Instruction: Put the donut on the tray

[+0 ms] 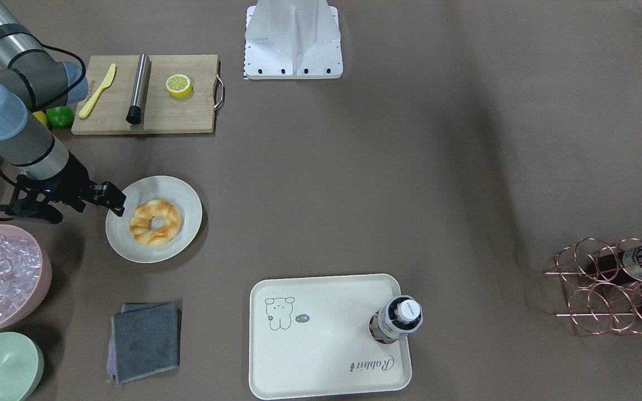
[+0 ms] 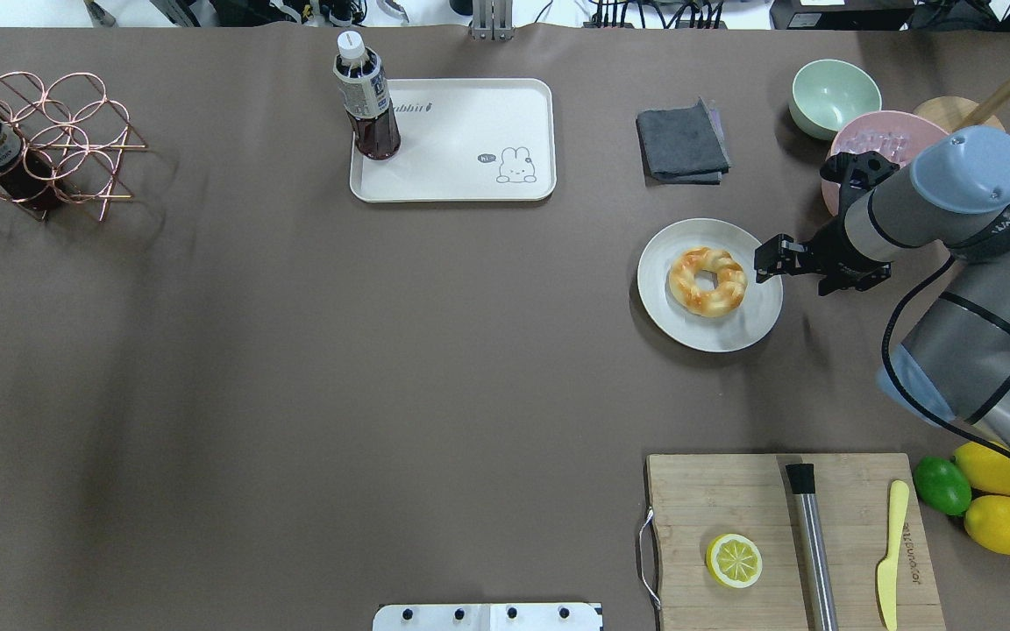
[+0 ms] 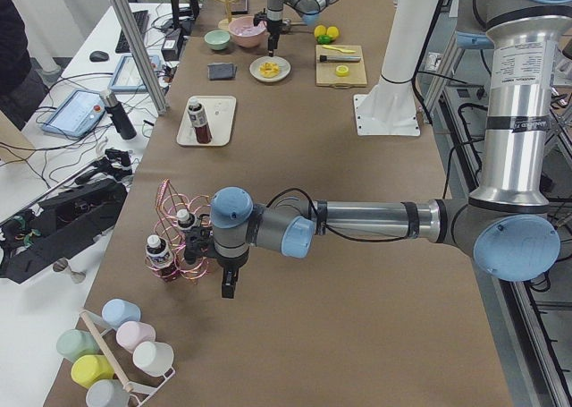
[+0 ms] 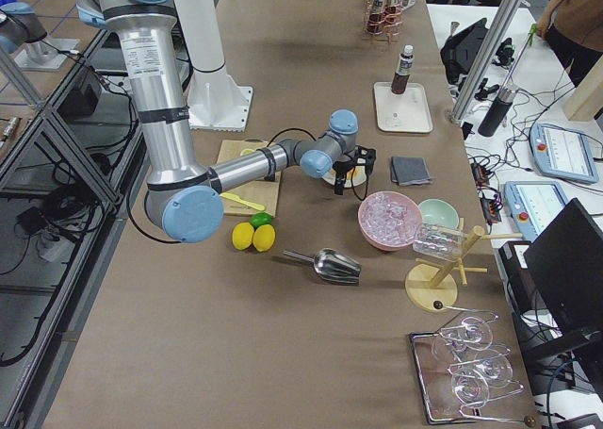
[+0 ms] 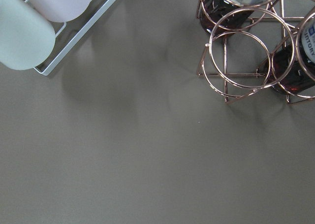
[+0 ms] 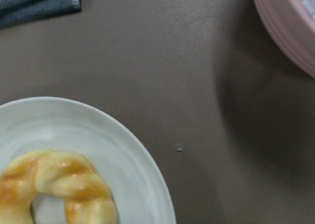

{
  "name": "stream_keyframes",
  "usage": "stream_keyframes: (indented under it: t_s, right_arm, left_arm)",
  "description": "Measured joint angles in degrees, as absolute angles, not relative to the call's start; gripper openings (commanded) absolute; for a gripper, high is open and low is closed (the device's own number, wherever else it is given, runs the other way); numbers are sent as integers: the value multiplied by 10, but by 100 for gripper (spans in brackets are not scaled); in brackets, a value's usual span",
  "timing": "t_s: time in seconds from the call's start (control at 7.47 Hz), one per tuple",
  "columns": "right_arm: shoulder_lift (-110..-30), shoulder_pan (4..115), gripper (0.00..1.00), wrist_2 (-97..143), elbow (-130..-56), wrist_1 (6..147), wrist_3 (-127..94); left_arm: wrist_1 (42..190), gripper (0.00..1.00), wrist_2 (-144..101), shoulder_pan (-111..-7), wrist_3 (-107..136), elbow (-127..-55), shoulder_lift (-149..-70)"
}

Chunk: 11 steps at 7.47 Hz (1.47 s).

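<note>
At the overhead view's far left stands a copper wire bottle rack (image 2: 49,140). In the left-end side view the left gripper (image 3: 228,286) hangs just beside that rack with its fingers pointing down; whether they are parted cannot be told. At upper centre lies the cream rectangular tray with a rabbit drawing (image 2: 461,131), and a dark drink bottle with a white cap (image 2: 366,105) stands upright in its left corner. Further right is a folded grey cloth (image 2: 682,142). Right of centre, well apart from the tray, the golden twisted ring donut (image 2: 685,285) lies on a round white plate (image 2: 733,329). The right gripper (image 2: 768,258) hovers at the plate's right rim, holding nothing; the gap between its fingers cannot be made out. A pink bowl of ice (image 2: 891,116) sits at upper right.
</note>
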<state>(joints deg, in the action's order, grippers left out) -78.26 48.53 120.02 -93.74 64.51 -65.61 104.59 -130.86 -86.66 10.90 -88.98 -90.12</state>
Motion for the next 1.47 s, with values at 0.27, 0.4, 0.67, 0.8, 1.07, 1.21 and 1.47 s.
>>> stream_keyframes:
  t_s: [0.27, 0.4, 0.67, 0.8, 1.07, 1.21, 1.47]
  right_arm:
    - [-783, 484, 60, 1200, -923, 629, -656]
    - [-782, 483, 57, 1199, -920, 627, -655]
    - [-782, 481, 52, 1194, -918, 626, -656]
    - [-782, 480, 52, 1192, -918, 626, -656]
    - [-778, 476, 41, 1187, -915, 625, -656]
    - [-775, 474, 22, 1182, -913, 625, -656]
    - [-774, 472, 0, 1178, -912, 624, -655]
  left_arm:
    - [1046, 99, -1309, -867, 109, -890, -901]
    - [1046, 99, -1308, -867, 109, -889, -901]
    - [1046, 99, -1308, -867, 109, -889, -900]
    - [1046, 99, -1308, -867, 109, -889, -900]
    - [1046, 99, -1308, -867, 109, -889, -900]
    - [1046, 99, -1308, -867, 109, -889, -900]
    - [1046, 99, -1308, -867, 109, -889, -899]
